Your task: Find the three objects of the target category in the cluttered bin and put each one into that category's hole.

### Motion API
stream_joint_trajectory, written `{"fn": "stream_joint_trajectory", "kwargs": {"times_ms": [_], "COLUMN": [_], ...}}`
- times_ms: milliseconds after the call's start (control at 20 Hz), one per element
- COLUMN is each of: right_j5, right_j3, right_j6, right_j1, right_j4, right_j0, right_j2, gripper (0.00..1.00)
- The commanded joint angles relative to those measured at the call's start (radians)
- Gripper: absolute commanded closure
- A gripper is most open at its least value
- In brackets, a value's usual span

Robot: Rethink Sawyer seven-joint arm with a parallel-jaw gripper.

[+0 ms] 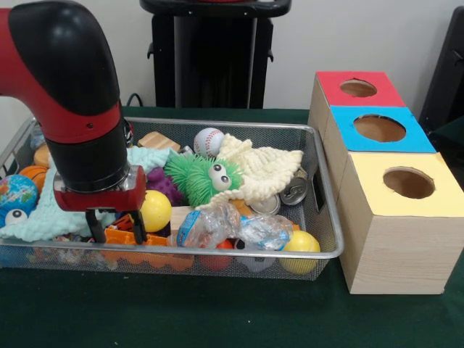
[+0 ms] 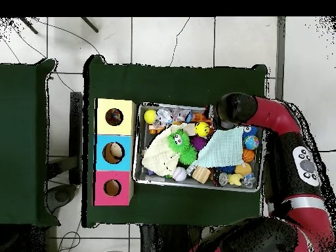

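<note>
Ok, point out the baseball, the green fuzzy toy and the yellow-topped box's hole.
baseball [image 1: 209,141]: front view, middle of its white face.
green fuzzy toy [image 1: 194,177]: front view, spiky body left of its eyes.
hole [image 1: 409,183]: front view, centre of the round cut-out.

Green fuzzy toy with googly eyes [image 1: 201,176] lies mid-tray, touching a cream knitted cloth [image 1: 264,168]; a baseball [image 1: 209,141] sits just behind it. Crumpled clear plastic bottle [image 1: 232,228] lies near the front beside a yellow ball [image 1: 301,243]. Blue-topped box [image 1: 379,129] and red-topped box [image 1: 359,88] stand in a row on dark green table cover [image 1: 217,312].
</note>
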Motion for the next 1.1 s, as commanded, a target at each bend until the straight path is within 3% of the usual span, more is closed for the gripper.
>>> {"fn": "stream_joint_trajectory", "kwargs": {"times_ms": [50, 400, 550, 1100], "right_j5": [0.117, 0.215, 0.201, 0.201], "right_j3": [-0.002, -0.102, -0.098, -0.2], "right_j6": [-0.264, -0.301, -0.303, -0.331], "right_j1": [-0.029, -0.03, -0.02, 0.05], "right_j4": [-0.05, -0.061, -0.074, -0.12], "right_j0": [-0.025, -0.015, -0.028, -0.039], "right_j2": [0.023, 0.022, 0.017, 0.023], "gripper": [0.0, 0.0, 0.0, 0.0]}}
